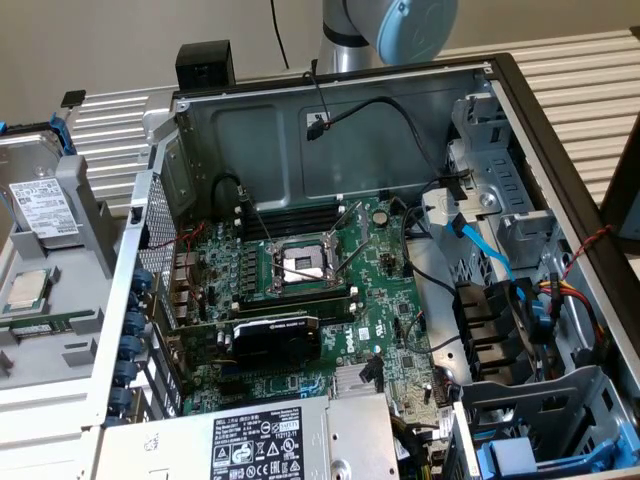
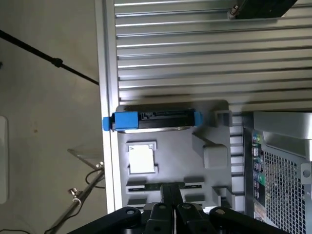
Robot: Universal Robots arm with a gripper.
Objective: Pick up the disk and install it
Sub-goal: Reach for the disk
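Disk on tray, at ext. view's left of PC case; CPU chip on same tray, just nearer cam.

Flat rectangular silver disk of smooth metal, clipped in glossy blue plastic; ribbed grey metal desk, matt finish

The ribbed aluminium slat table I work on carries a grey plastic parts tray and, just beside it, an open black-and-silver metal computer case.
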